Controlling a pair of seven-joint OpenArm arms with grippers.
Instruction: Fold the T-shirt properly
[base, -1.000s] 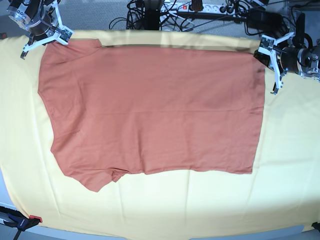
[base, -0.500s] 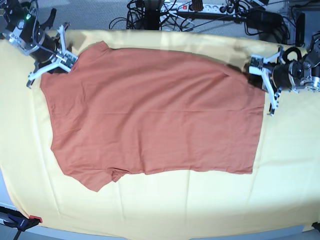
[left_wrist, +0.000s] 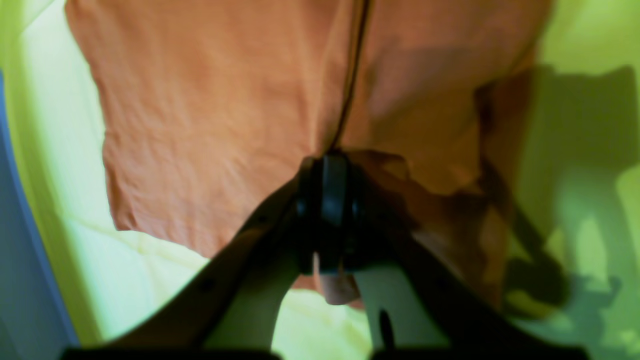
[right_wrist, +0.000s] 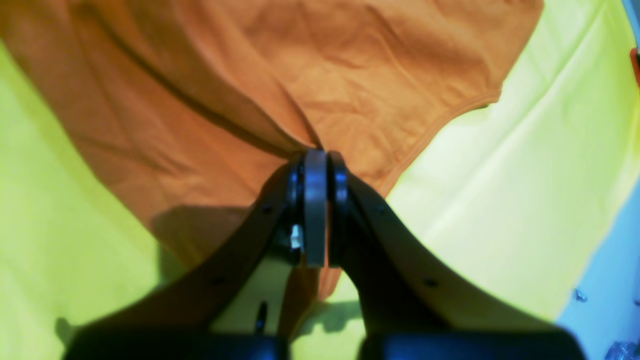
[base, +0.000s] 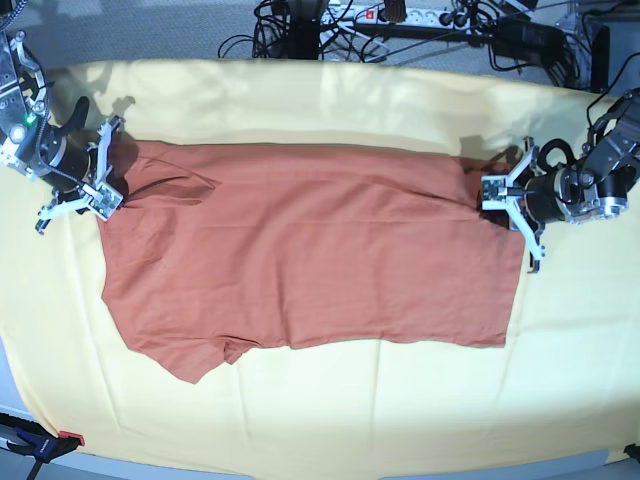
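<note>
Lying spread across the middle of the pale yellow cloth (base: 330, 410) covering the desk: the T-shirt (base: 310, 250), rust-orange, mostly flat, with its far edge doubled over toward the near side in a long straight fold.

Gripping that folded edge at opposite ends, both hands. On the base view's left, right hand (base: 85, 185) pressing together on the shirt's far-left corner, fabric bunching into a few creases just beside it; in the right wrist view, fingers (right_wrist: 315, 210) closed flat against each other with cloth pinched between them and folds fanning away from the pinch. On the base view's right, left hand (base: 510, 200) clamping the far-right corner, a small dark ridge of fabric rising next to it; in the left wrist view, fingers (left_wrist: 332, 200) likewise squeezed on the cloth, a seam or fold line running straight up from the grip, though blurring there, so possibly only a crease.

Hanging down from each grip toward the cloth, the shirt's remaining body, stretching between the two hands. Near edge with one sleeve poking out at lower left, well apart from either hand.
</note>
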